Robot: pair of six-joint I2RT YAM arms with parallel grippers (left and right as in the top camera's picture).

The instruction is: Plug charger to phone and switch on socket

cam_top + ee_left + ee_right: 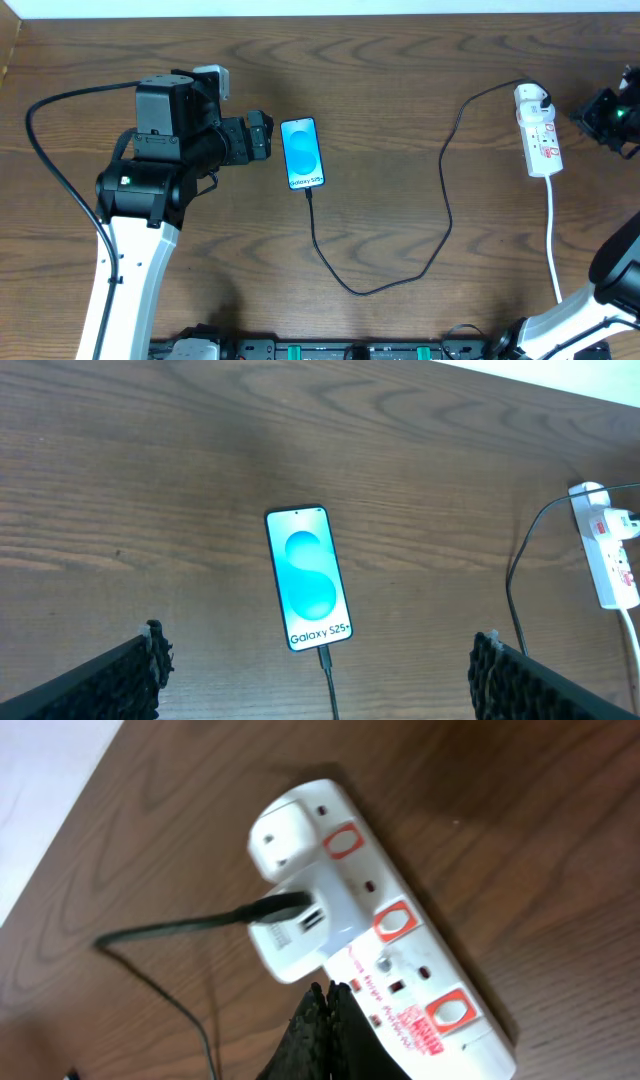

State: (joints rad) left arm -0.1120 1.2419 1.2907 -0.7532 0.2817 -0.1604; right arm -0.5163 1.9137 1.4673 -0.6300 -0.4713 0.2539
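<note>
The phone (303, 153) lies flat with its blue screen lit, and it also shows in the left wrist view (308, 577). The black charger cable (440, 200) is plugged into the phone's near end (323, 656) and runs to its white plug (300, 925), seated in the socket strip (538, 132). The strip's red-marked switches (395, 923) face up. My left gripper (320, 670) is open, just left of the phone. My right gripper (325, 995) is shut and empty, its tips over the strip's edge beside the white plug.
The strip's thick white cord (553, 245) runs toward the table's front edge. The black cable loops across the table's middle (365, 290). The table's far edge meets a white wall (40, 780).
</note>
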